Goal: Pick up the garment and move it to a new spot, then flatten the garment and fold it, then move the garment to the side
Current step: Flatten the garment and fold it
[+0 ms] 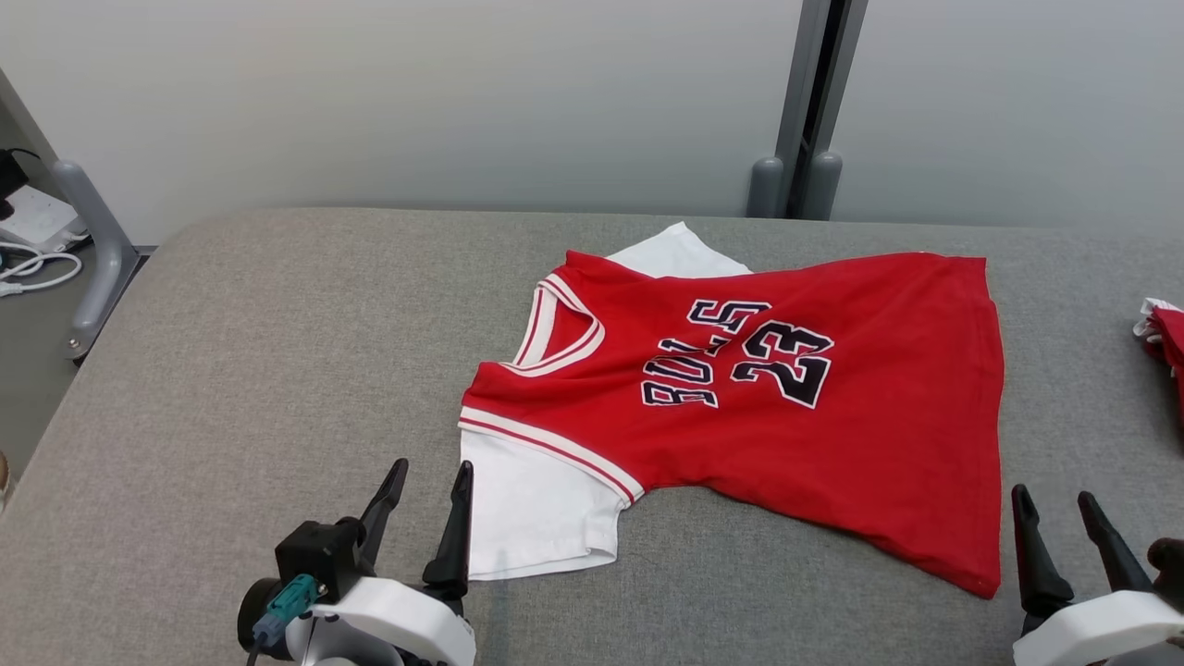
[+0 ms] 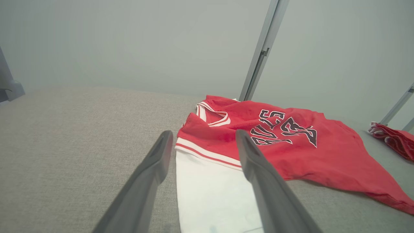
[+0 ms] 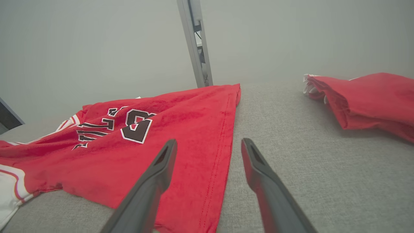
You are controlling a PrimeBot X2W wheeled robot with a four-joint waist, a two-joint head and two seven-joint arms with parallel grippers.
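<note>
1. Nearest you, the left gripper [image 1: 432, 467] hovers at the near edge, jaws spread wide and empty, with the white sleeve [image 1: 536, 509] just ahead of it
2. The right gripper [image 1: 1054, 495] sits at the near right, jaws likewise apart and holding nothing, just right of the near corner of the hem [image 1: 997, 416]
3. The jersey [image 1: 786, 388] lies face up on the grey pad [image 1: 231, 370], right of centre, with its collar [image 1: 555, 333] to the left and its hem to the right; it is mostly spread but skewed, with ripples along the near side
4. Expect a light, limp knit: it will sag from any pinch and likely drag rather than slide on the rough pad
5. Take hold at two points well apart, I'd say the near sleeve or shoulder with the left and the near hem corner with the right, pinching down so you catch both layers
6. Keep it off the other red cloth [image 1: 1167, 338] at the right edge
</note>
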